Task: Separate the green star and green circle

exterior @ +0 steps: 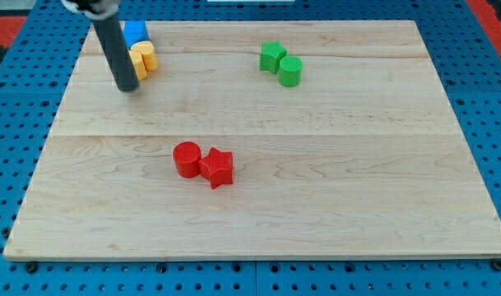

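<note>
Presently my tip point(127, 85), a bare rod end effector with nothing to open or close, rests on the desk point(332, 181) beside the yellow block point(143, 57), with the touching green star point(272, 56) and green circle point(290, 71) well apart at three o'clock.

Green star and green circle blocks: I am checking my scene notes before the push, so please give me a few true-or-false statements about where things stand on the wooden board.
1. The green star block and the green circle block touch each other. True.
2. My tip rests against the green star block. False: it is far off toward the view's left, beside the yellow block.
3. The red circle block and the red star block sit side by side. True.
4. The blue block lies at the view's bottom right. False: it is at the view's top left, just above the yellow block.
</note>
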`<state>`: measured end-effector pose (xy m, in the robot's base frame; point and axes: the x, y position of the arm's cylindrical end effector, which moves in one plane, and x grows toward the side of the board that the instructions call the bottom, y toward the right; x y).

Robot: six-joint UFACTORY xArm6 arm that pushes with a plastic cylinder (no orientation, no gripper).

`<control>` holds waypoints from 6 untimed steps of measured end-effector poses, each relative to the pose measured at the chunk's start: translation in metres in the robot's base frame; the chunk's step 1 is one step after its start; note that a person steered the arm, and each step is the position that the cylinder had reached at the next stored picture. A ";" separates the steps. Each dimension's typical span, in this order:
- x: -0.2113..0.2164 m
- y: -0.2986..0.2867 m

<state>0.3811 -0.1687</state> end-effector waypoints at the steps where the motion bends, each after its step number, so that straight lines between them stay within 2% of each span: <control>1: -0.013 0.126; 3: -0.128 0.117; 4: -0.136 0.192; 5: -0.059 0.241; 6: 0.000 0.263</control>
